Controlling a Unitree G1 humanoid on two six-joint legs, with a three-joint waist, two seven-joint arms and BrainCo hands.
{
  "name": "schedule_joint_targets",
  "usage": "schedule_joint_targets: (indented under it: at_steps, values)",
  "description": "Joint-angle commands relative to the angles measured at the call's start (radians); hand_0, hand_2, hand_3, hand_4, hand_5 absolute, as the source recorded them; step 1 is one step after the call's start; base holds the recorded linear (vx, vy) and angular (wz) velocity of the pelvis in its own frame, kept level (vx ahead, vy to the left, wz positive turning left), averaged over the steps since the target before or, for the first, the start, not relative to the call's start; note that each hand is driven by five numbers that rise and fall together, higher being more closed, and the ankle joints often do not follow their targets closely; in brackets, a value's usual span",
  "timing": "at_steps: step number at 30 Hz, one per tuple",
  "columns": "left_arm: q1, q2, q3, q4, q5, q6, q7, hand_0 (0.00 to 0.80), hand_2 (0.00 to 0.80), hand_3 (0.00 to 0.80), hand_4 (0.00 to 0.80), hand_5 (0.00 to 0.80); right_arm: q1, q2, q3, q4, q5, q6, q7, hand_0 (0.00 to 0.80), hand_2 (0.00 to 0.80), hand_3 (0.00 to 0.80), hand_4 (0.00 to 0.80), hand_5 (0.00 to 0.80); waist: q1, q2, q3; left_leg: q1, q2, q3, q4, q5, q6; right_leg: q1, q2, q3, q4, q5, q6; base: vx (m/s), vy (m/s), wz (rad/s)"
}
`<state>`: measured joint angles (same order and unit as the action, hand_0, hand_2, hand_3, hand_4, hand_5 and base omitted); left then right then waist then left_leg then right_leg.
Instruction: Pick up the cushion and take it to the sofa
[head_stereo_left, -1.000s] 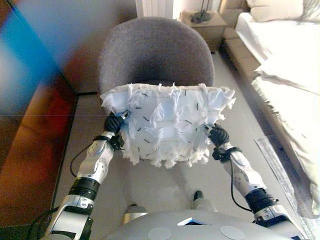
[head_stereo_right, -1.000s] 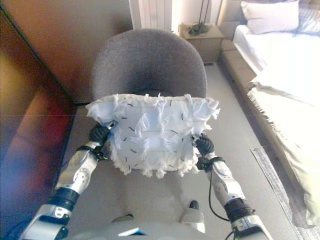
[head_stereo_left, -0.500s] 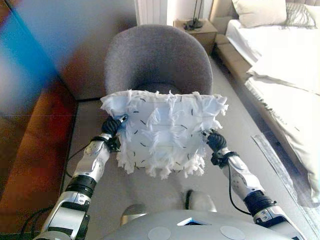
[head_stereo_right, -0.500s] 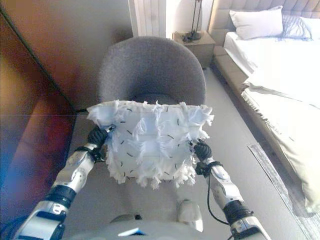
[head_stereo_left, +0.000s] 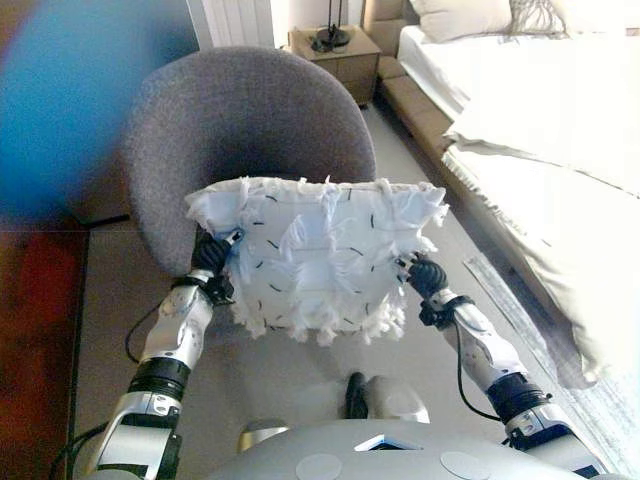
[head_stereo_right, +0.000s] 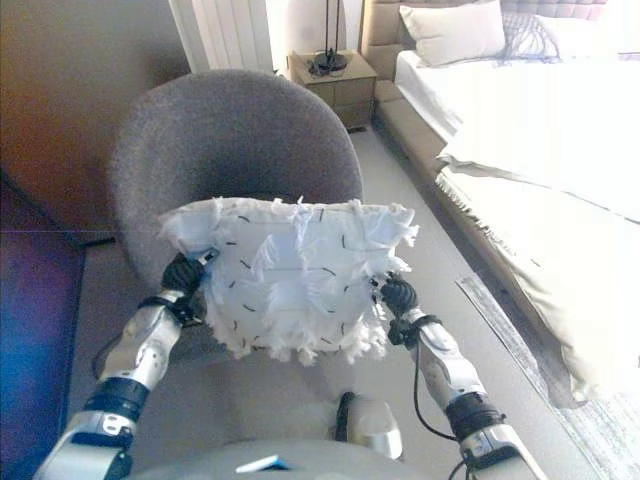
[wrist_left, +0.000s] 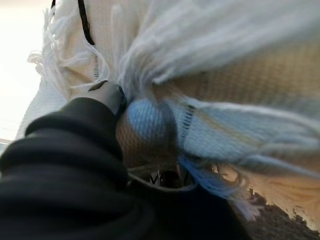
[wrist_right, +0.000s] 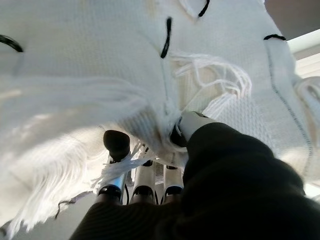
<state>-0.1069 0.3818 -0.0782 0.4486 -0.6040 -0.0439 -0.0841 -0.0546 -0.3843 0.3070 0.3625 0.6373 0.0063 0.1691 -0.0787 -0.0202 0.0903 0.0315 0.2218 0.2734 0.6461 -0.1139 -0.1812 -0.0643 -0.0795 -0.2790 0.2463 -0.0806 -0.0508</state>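
Note:
A white fringed cushion (head_stereo_left: 315, 255) with small black stitches hangs in the air between my two hands, in front of a grey round-backed armchair (head_stereo_left: 240, 110). My left hand (head_stereo_left: 210, 255) grips its left edge; in the left wrist view the thumb (wrist_left: 107, 95) presses into the fabric (wrist_left: 225, 75). My right hand (head_stereo_left: 425, 275) grips its right edge; in the right wrist view the fingers (wrist_right: 116, 142) lie under the cushion (wrist_right: 90, 65) and the thumb digs into it. Most of both hands shows beside the cushion in the eye views.
A bed (head_stereo_left: 540, 130) with white bedding and pillows runs along the right. A wooden nightstand (head_stereo_left: 335, 50) with a lamp stands behind the armchair. A dark wooden cabinet (head_stereo_left: 35, 330) lines the left. A rug edge (head_stereo_left: 600, 400) lies at the lower right.
The whole picture has shifted: the camera has turned right, so the armchair sits further left and more of the bed shows. Both hands still hold the cushion the same way.

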Motion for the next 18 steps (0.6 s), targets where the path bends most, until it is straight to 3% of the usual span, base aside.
schedule_joint_targets:
  at_steps: [1,4,6,9,10,14,16,18]
  values:
    - [-0.020,-0.011,-0.001,-0.136,-0.057,-0.084,-0.027,0.800,0.800,0.800,0.800,0.800,-0.061,0.010,0.024,-0.066,0.022,-0.071,0.068,0.800,0.800,0.800,0.800,0.800,0.007,-0.036,-0.047,-0.059,0.025,0.027,0.190,0.195,0.045,0.078,-0.030,0.020,-0.090,0.009,0.045,0.316,-0.021,-0.21]
    - [-0.027,-0.009,-0.007,-0.139,-0.053,-0.080,-0.024,0.800,0.800,0.800,0.800,0.800,-0.112,0.013,0.042,-0.038,0.053,-0.056,0.039,0.800,0.800,0.800,0.800,0.800,0.032,-0.047,-0.023,-0.075,0.039,0.015,0.026,0.226,0.051,0.122,-0.030,0.028,-0.096,0.001,0.046,0.305,0.046,-0.08]
    - [-0.035,-0.008,-0.007,-0.124,-0.063,-0.078,-0.017,0.800,0.800,0.800,0.800,0.800,-0.129,0.012,0.044,-0.042,0.060,-0.034,0.027,0.800,0.800,0.800,0.800,0.800,0.035,-0.036,-0.023,-0.068,0.058,0.031,-0.184,0.274,0.041,0.150,-0.034,0.033,-0.096,-0.013,0.058,0.314,0.172,-0.10]
    - [-0.059,-0.011,-0.013,-0.089,-0.075,-0.080,-0.012,0.800,0.800,0.800,0.800,0.800,-0.121,0.004,0.045,-0.057,0.060,-0.017,0.012,0.800,0.800,0.800,0.800,0.800,0.034,-0.021,-0.031,-0.071,0.047,0.033,-0.417,0.341,0.015,0.190,-0.044,0.040,-0.109,-0.020,0.078,0.320,0.233,-0.09]
    - [-0.062,-0.013,-0.015,-0.078,-0.078,-0.089,-0.012,0.800,0.800,0.800,0.800,0.800,-0.117,0.005,0.047,-0.062,0.057,-0.015,0.006,0.800,0.800,0.800,0.800,0.800,0.040,-0.011,-0.034,-0.087,0.048,0.032,-0.495,0.373,0.024,0.199,-0.036,0.051,-0.123,-0.006,0.080,0.299,0.199,-0.01]
    - [-0.049,-0.009,0.009,-0.042,-0.102,-0.105,-0.031,0.800,0.800,0.800,0.800,0.800,-0.099,0.005,0.048,-0.054,0.055,-0.007,0.015,0.800,0.800,0.800,0.800,0.800,0.069,0.003,-0.060,-0.113,0.018,-0.067,-0.678,0.382,0.018,0.284,-0.030,0.124,-0.165,-0.031,0.111,0.328,0.140,-0.16]
    - [-0.035,-0.008,0.032,-0.036,-0.093,-0.112,-0.045,0.800,0.800,0.800,0.800,0.800,-0.104,0.008,0.050,-0.048,0.058,0.003,0.023,0.800,0.800,0.800,0.800,0.800,0.079,0.007,-0.071,-0.108,0.016,-0.070,-0.714,0.365,0.016,0.305,-0.040,0.126,-0.169,-0.044,0.122,0.329,0.121,-0.35]
    - [-0.030,0.005,0.047,-0.026,-0.084,-0.119,-0.060,0.800,0.800,0.800,0.800,0.800,-0.106,0.014,0.049,-0.052,0.069,0.007,0.033,0.800,0.800,0.800,0.800,0.800,0.083,0.012,-0.079,-0.106,0.013,-0.038,-0.722,0.338,0.017,0.320,-0.053,0.110,-0.168,-0.057,0.135,0.278,0.144,-0.44]
